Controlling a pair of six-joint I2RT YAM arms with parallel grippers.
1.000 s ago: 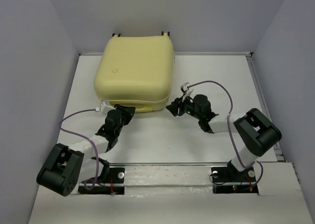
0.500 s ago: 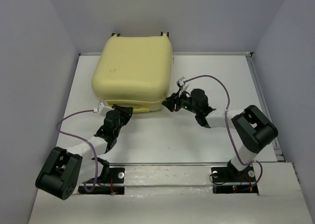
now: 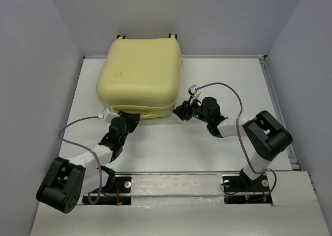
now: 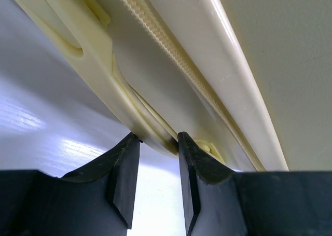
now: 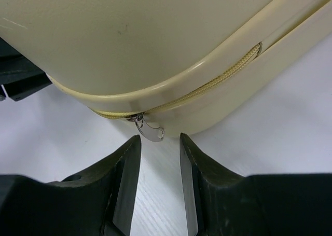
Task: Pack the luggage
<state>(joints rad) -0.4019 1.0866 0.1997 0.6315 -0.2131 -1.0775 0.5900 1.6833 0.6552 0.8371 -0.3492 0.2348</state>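
Since a second earlier, the luggage (image 3: 140,72) had slid slightly leftward at the far left of the table (image 3: 218,142), and my right gripper (image 3: 180,111) had neared its front right corner. Only my left wrist showed my left gripper (image 3: 130,119) pinching a pale moulded strip (image 4: 104,59) on the near edge. Only my right wrist showed the zipper pull (image 5: 149,130) just beyond my slightly parted, untouching fingers (image 5: 124,163).

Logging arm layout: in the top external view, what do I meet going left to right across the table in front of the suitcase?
Left arm's elbow → left gripper → right gripper → right arm's elbow. The luggage stretches above both grippers, so it has no clear place in the order.
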